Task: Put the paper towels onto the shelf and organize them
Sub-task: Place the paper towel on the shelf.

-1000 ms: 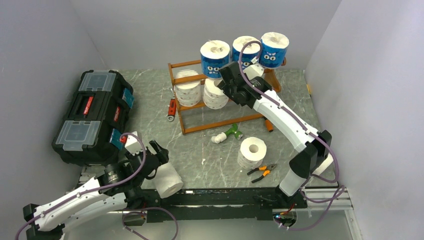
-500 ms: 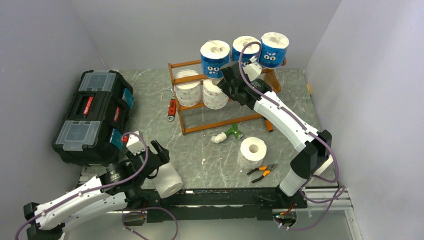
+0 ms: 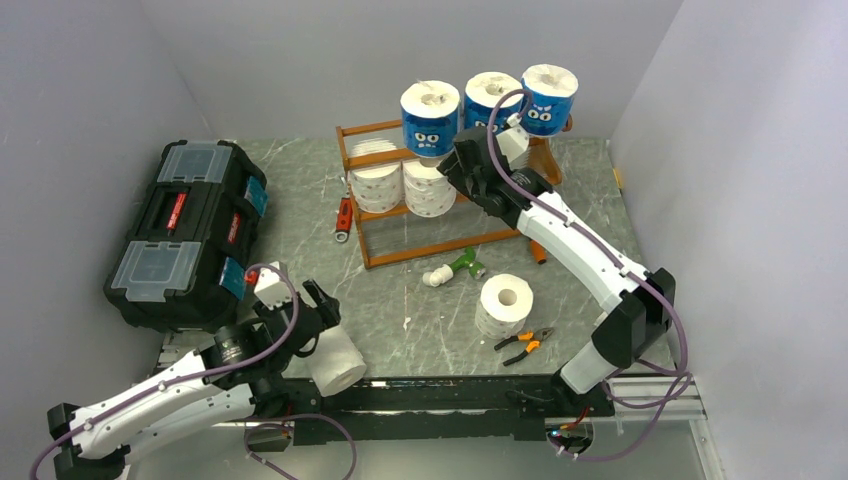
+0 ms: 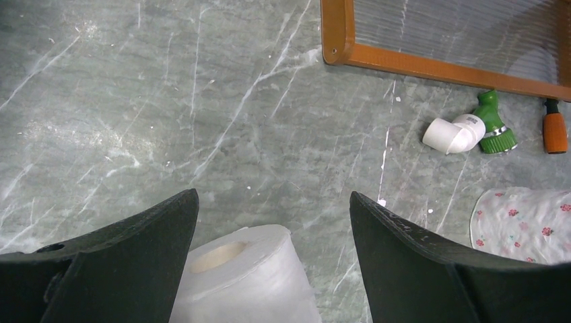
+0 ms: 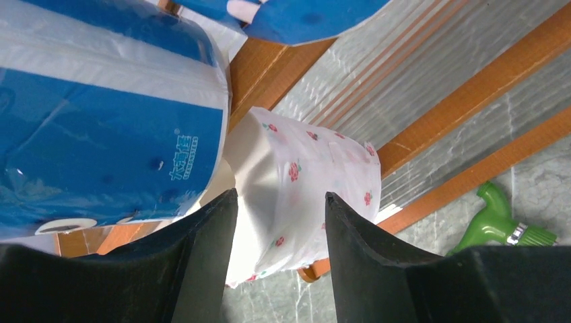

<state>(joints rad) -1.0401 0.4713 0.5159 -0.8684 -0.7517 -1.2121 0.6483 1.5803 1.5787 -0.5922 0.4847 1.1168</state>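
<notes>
The shelf [image 3: 400, 255] stands at the back of the table. Three blue paper towels [image 3: 430, 118] sit along its top tier, and two white ones [image 3: 377, 182] on the middle tier. One flower-printed white roll [image 3: 505, 303] stands loose on the table. My right gripper [image 3: 452, 165] is open at the middle tier, its fingertips just short of a flowered roll [image 5: 303, 182] under a blue roll [image 5: 108, 121]. My left gripper [image 3: 318, 318] is open over a plain white roll [image 4: 246, 279] lying near the front edge, with one finger on each side.
A black toolbox [image 3: 185, 230] fills the left side. A green-and-white tool [image 3: 452, 268] and an orange-handled tool [image 3: 537, 250] lie in front of the shelf. Pliers [image 3: 525, 342] lie by the loose roll, and a red tool [image 3: 343, 218] lies left of the shelf.
My right arm has shifted slightly to the right and its gripper has eased a little along the middle tier. My left arm has hardly moved.
</notes>
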